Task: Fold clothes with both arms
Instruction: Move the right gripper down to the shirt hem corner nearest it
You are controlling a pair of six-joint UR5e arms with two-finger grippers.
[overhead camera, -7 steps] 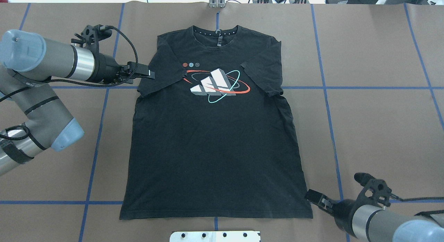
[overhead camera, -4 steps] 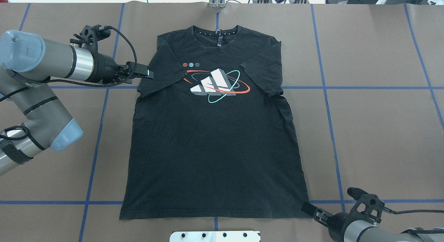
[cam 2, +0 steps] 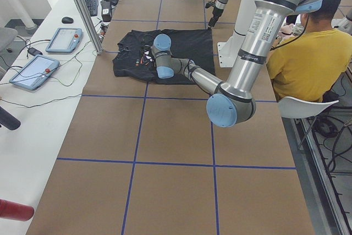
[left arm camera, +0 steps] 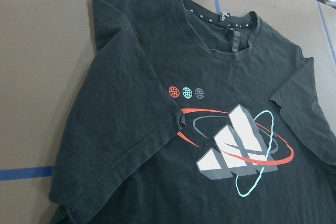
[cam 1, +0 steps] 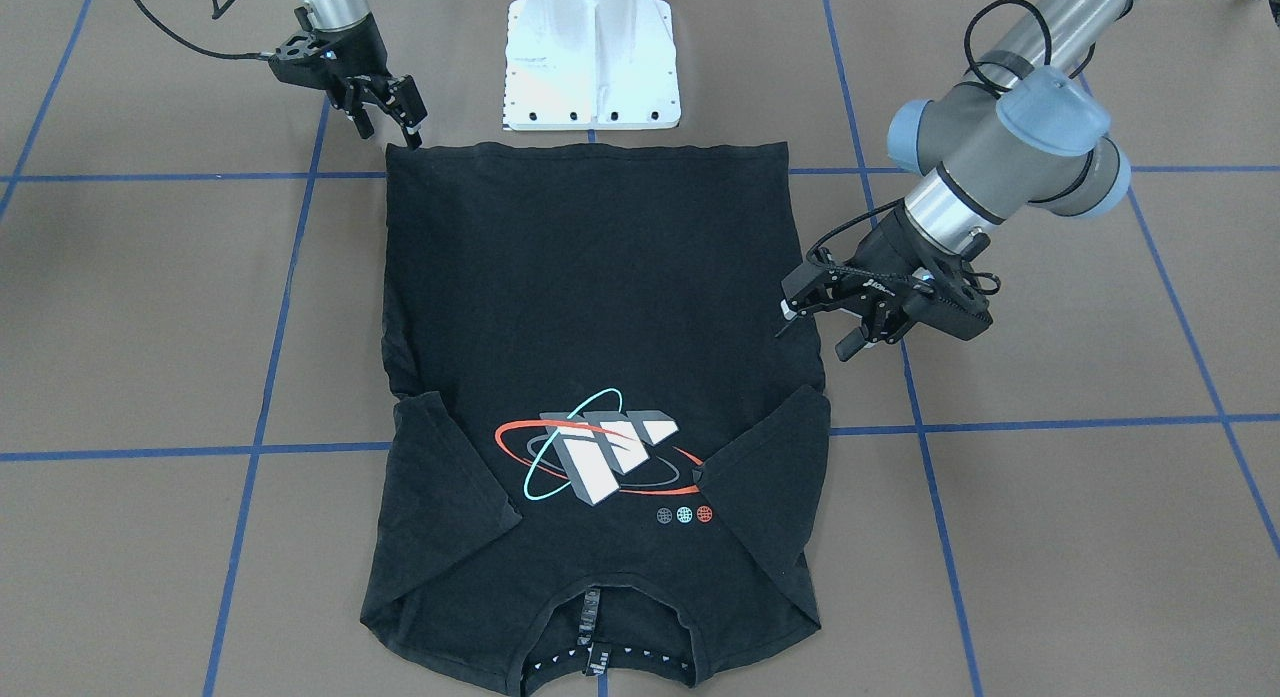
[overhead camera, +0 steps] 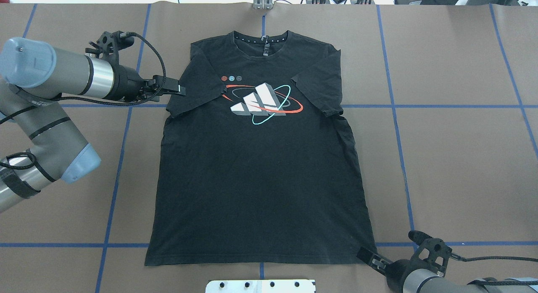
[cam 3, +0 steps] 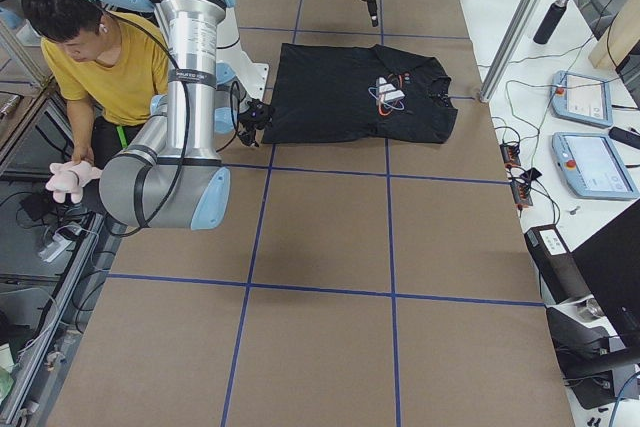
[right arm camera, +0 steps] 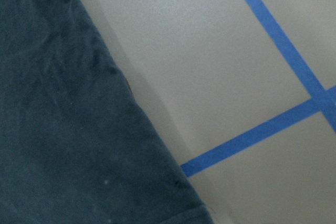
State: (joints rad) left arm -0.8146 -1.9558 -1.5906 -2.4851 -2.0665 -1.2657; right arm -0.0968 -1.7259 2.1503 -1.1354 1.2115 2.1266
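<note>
Shirt [overhead camera: 260, 179] flat on worktop [overhead camera: 462, 158], logo up, both sleeves folded in. Left tool [cam 1: 818, 329] open, empty, beside a sleeve [overhead camera: 183, 100]; right tool [cam 1: 388, 132] open, empty, at hem corner [overhead camera: 363, 253]. Body folds remain

Blue-taped table [overhead camera: 462, 158] (white pedestal [cam 1: 590, 67])

Black T-shirt [overhead camera: 260, 179] — flat, print up, sleeves tucked inward. Left gripper [cam 1: 815, 332] beside one sleeve, right gripper [cam 1: 390, 135] at a hem corner — both with jaws apart.
</note>
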